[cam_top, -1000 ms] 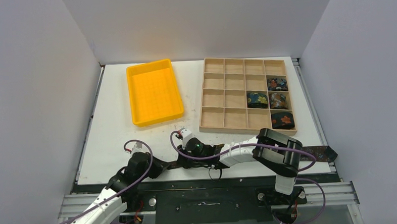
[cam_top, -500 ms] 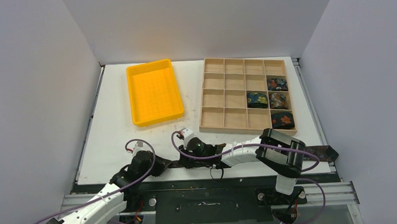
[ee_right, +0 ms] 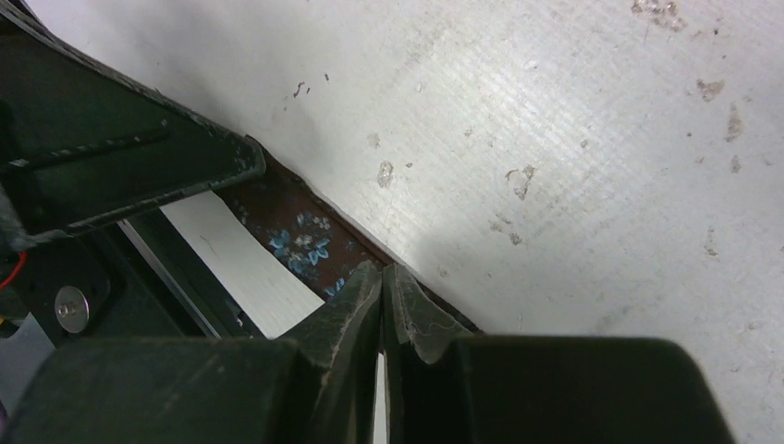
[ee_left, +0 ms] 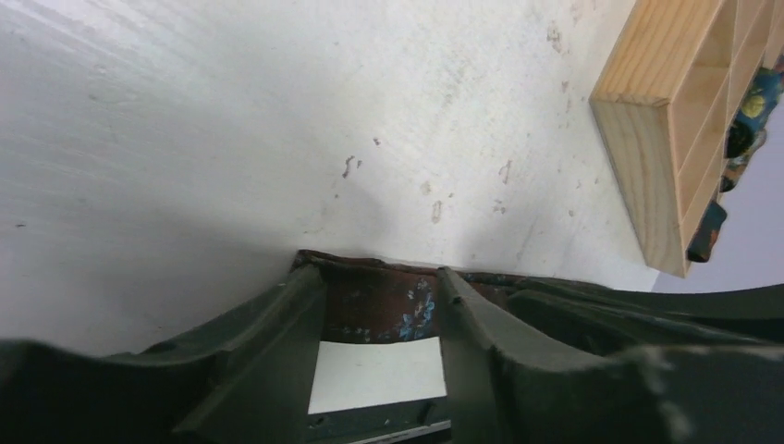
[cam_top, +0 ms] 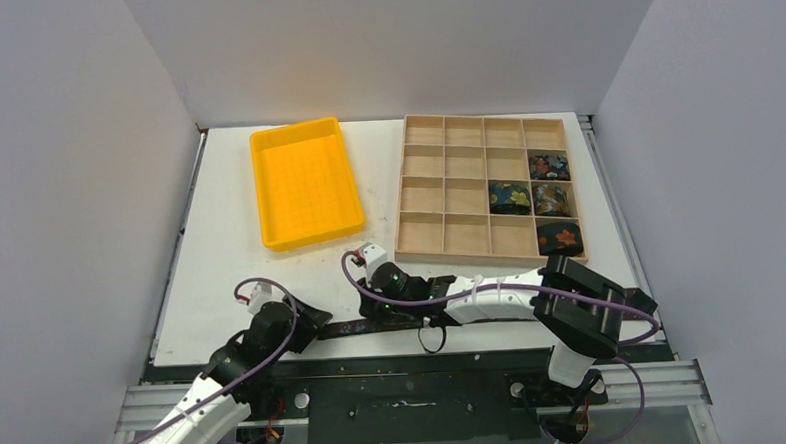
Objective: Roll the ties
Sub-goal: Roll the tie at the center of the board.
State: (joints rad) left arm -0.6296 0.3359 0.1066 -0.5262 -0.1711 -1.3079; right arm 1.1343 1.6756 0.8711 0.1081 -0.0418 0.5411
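One unrolled tie [cam_top: 359,329], dark brown with blue flowers, lies flat along the table's near edge. Its far end [cam_top: 638,299] shows past my right arm. My left gripper [cam_top: 313,319] is open over the tie's left end [ee_left: 370,305], one finger on each side, in the left wrist view [ee_left: 379,276]. My right gripper [ee_right: 382,273] is shut, its tips pinched on the tie [ee_right: 296,231] just right of the left gripper [ee_right: 120,157]. Several rolled ties [cam_top: 551,199] sit in cells on the right of the wooden tray [cam_top: 401,212].
A yellow bin [cam_top: 259,188] stands at the back left. The wooden tray's near corner [ee_left: 647,139] lies close behind the right wrist [cam_top: 382,283]. The table's front edge and the metal rail run right under both grippers.
My left gripper has opened and let go of the tie's end. The right arm has risen slightly.
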